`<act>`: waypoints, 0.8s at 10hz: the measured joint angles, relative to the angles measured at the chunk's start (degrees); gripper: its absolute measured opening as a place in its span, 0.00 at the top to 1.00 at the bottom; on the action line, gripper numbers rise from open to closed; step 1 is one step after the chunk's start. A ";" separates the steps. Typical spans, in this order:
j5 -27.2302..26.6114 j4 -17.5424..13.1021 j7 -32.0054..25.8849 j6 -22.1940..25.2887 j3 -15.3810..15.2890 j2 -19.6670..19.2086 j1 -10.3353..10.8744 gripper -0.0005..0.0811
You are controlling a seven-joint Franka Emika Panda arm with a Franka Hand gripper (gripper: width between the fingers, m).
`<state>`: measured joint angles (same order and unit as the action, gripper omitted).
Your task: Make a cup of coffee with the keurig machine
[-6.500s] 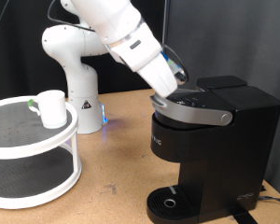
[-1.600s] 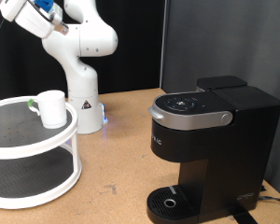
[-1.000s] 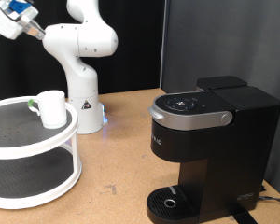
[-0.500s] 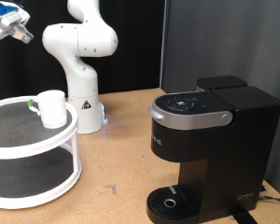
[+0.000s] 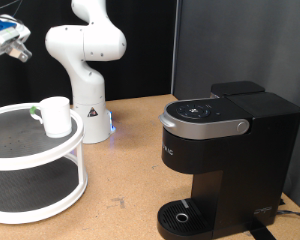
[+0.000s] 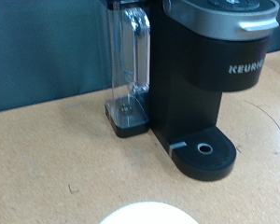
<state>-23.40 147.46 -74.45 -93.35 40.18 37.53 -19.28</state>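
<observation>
- Claw [image 5: 12, 45] hung high above the white two-tier stand [image 5: 50, 160]; whether spread or pinched could not be told.
- It had swung away from the coffee machine [image 5: 222, 160], whose lid was down, towards the cup [image 5: 56, 116].
- One cup sat on the stand's top shelf; one machine, drip tray empty.

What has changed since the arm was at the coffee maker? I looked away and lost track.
The gripper left the keurig machine's lid and swung up and across to the exterior view's top left, above the white tiered stand. It holds nothing. The lid is shut; the cup stayed on the stand's upper shelf.
</observation>
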 joint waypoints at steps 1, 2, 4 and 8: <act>0.00 1.09 -1.10 -2.45 0.00 -0.89 0.02 0.99; 0.01 2.28 -2.28 -4.88 0.00 -1.88 0.05 0.99; -0.19 4.10 -5.46 -8.43 0.18 -3.91 0.13 0.99; -3.88 6.81 -9.26 -14.15 1.57 -4.85 0.23 0.70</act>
<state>-27.29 154.27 -83.71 -107.50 41.75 32.68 -19.05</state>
